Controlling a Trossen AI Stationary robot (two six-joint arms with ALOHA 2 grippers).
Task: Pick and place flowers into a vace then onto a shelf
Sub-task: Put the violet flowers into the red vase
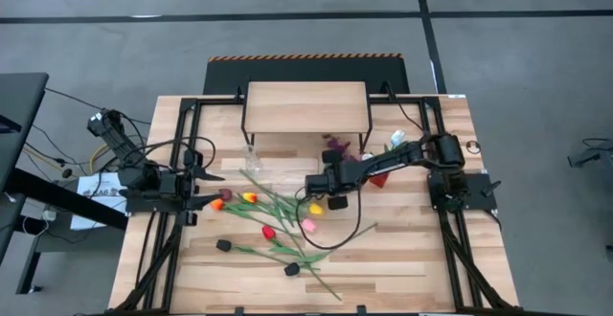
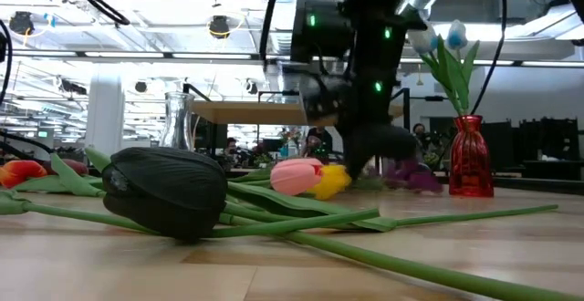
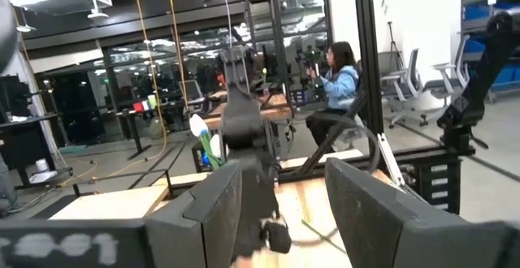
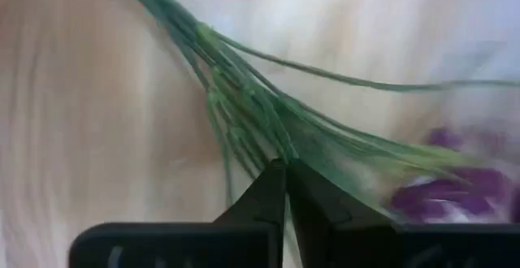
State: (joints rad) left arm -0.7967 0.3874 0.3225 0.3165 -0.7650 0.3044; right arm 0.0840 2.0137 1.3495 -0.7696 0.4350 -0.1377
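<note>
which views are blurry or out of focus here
Right wrist view: green stems and purple blossoms smeared, right gripper shut. Low view: right arm motion-blurred, black tulip close and soft. High view: fairly sharp.

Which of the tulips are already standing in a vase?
The pale white tulip and a blue-tinted one, upright in the red vase at the table's right. The others lie flat on the table.

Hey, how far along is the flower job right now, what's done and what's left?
Done: a red vase already holds two pale flowers. In hand: the right gripper has shut over the green stems at the pile. Left: the clear vase is empty, the black tulip and most others lie on the table, and the shelf holds nothing. The left gripper waits open.
</note>
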